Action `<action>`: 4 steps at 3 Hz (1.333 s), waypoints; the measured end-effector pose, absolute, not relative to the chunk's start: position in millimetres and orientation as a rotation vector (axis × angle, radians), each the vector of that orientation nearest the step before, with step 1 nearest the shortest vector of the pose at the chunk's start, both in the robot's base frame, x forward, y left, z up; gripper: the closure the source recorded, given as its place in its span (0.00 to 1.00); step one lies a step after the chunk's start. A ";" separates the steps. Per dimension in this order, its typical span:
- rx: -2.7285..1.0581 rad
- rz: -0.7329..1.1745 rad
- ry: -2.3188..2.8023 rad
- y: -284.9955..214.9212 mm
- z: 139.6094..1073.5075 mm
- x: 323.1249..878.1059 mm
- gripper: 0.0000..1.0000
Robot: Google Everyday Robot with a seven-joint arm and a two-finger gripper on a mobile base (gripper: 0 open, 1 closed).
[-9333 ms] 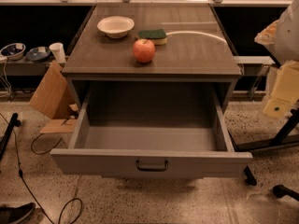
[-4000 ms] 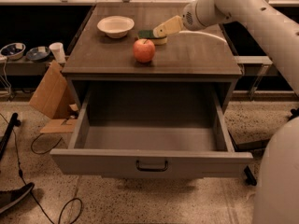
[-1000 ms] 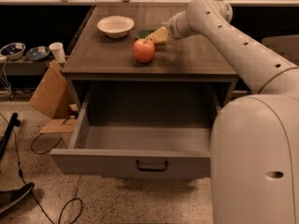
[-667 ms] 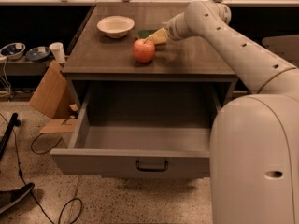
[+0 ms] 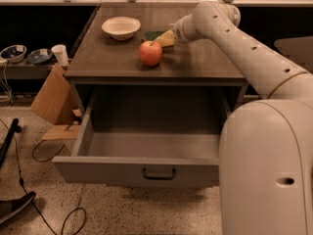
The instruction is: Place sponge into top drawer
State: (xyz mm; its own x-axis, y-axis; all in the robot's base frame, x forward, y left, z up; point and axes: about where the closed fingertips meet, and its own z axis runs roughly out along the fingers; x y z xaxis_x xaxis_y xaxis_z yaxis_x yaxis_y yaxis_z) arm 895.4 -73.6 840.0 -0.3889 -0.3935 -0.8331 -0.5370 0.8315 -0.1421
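The sponge (image 5: 153, 34) lies on the grey cabinet top (image 5: 210, 62), behind the red apple (image 5: 150, 53) and right of a white bowl (image 5: 121, 27); only its dark green left end and part of its yellow side show. My gripper (image 5: 166, 38) is down at the sponge's right end, covering it, with the arm reaching in from the right. Below, the top drawer (image 5: 137, 166) stands pulled fully out, its inside bare and its dark handle (image 5: 159, 173) at the front centre.
My white arm and body (image 5: 266, 170) fill the right side, in front of the drawer's right corner. On the left are a cardboard box (image 5: 51, 94), a paper cup (image 5: 60, 54) and small bowls (image 5: 13, 53) on a low shelf. Cables (image 5: 44, 151) lie on the floor.
The arm swung in from the right and came down onto the sponge behind the apple. Over the last second it has hardly moved. Sponge, apple and bowl stay in place.
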 end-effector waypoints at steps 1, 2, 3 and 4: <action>-0.713 0.195 2.024 -71.0 838.1 895.3 0.41; -0.732 0.210 2.023 -69.5 835.9 895.2 0.64; -0.734 0.225 2.020 -71.3 835.6 895.0 0.88; -0.709 0.229 2.003 -82.0 848.6 893.4 1.00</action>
State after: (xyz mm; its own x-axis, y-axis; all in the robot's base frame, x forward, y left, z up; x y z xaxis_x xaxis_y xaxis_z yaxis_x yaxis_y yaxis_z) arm 893.4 -82.0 848.6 -0.3671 -0.3875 -0.8456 -0.5681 0.8133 -0.1261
